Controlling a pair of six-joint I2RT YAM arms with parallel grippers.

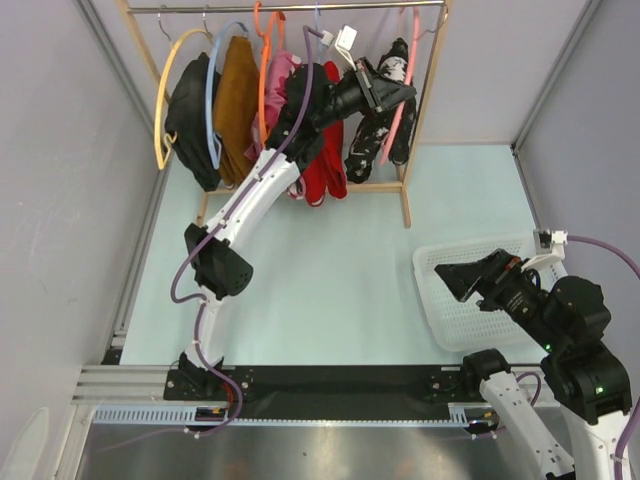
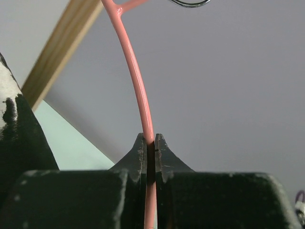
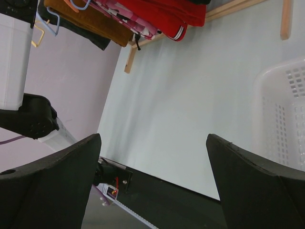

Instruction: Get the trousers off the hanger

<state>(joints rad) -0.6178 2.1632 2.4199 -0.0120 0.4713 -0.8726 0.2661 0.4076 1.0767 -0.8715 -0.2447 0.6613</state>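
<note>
Right, my left gripper (image 2: 149, 143) has its jaws pressed together on the thin pink hanger (image 2: 137, 81), pinching the wire a little below its fork. The black splotched trousers (image 1: 372, 140) hang on that hanger at the right end of the rack (image 1: 424, 120). The red trousers (image 1: 325, 165) hang just beside them, toward the rack's middle. To do this well, I judge I should lift the hanger slowly up off the rack's rail, so the wire doesn't slip in the grip or the cloth snag the right post. The left arm stretches long and high from its base to the rack's top, wrist turned toward the right post. My right gripper (image 3: 152, 181) hangs well in front of the rack by the white basket (image 1: 440, 300), jaws spread wide and empty.
</note>
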